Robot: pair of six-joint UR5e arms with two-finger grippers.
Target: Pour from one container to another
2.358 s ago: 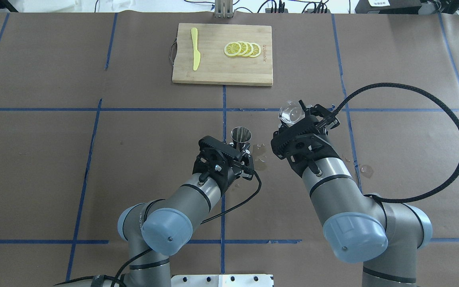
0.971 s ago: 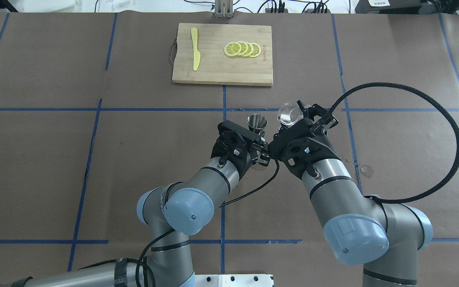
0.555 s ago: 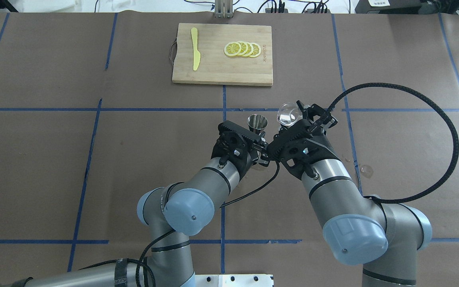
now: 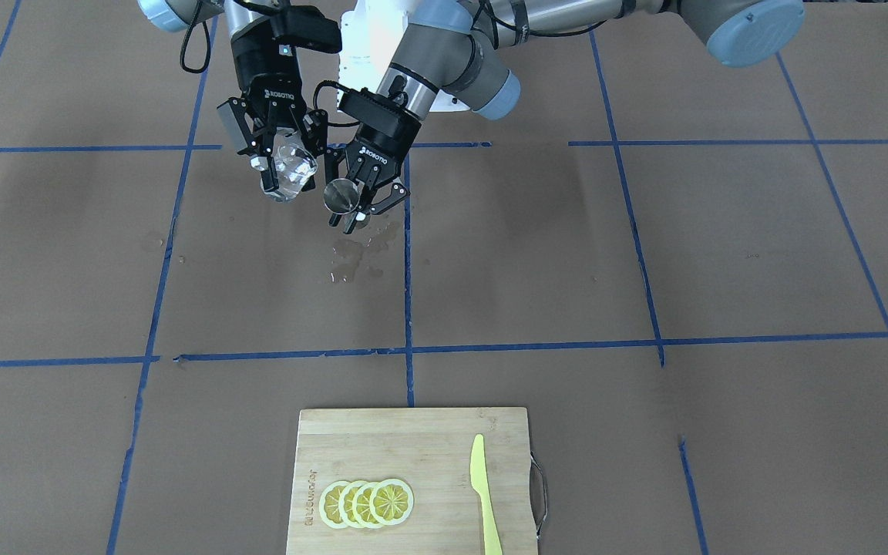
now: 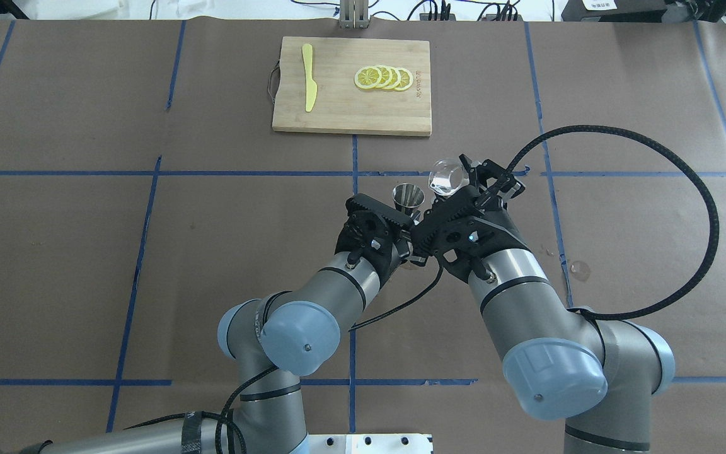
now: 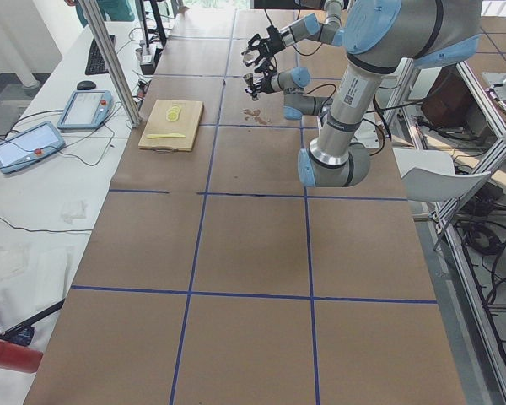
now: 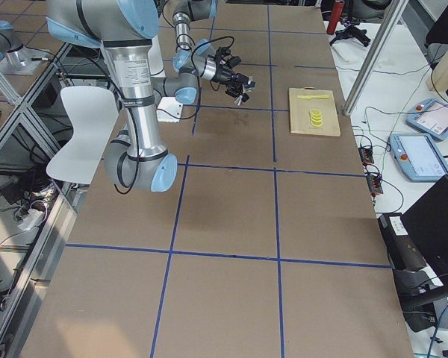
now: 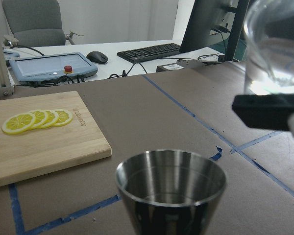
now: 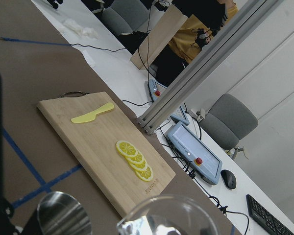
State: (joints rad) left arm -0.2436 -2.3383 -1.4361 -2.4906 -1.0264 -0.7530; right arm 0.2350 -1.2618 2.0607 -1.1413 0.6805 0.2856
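My right gripper (image 4: 284,163) is shut on the clear glass cup (image 4: 290,168), held above the table and tilted toward the jigger. My left gripper (image 4: 358,204) is shut on the steel jigger (image 4: 341,195), also held off the table with its mouth up. From overhead the cup (image 5: 446,176) hangs just right of and beyond the jigger (image 5: 408,195), nearly touching it. The left wrist view shows the jigger's open cone (image 8: 171,188) low in the middle and the cup (image 8: 277,46) high at the right, above a black finger (image 8: 269,110). The right wrist view shows the cup's rim (image 9: 166,215) beside the jigger (image 9: 63,215).
Wet spots (image 4: 351,258) mark the brown paper under the grippers, and another lies by the right arm (image 5: 579,270). A wooden cutting board (image 5: 338,113) at the far middle carries lemon slices (image 5: 383,77) and a yellow knife (image 5: 308,77). The two wrists almost touch.
The left arm moved the jigger forward and right, then held still. The right arm has brought the glass cup leftward, closer to the jigger.
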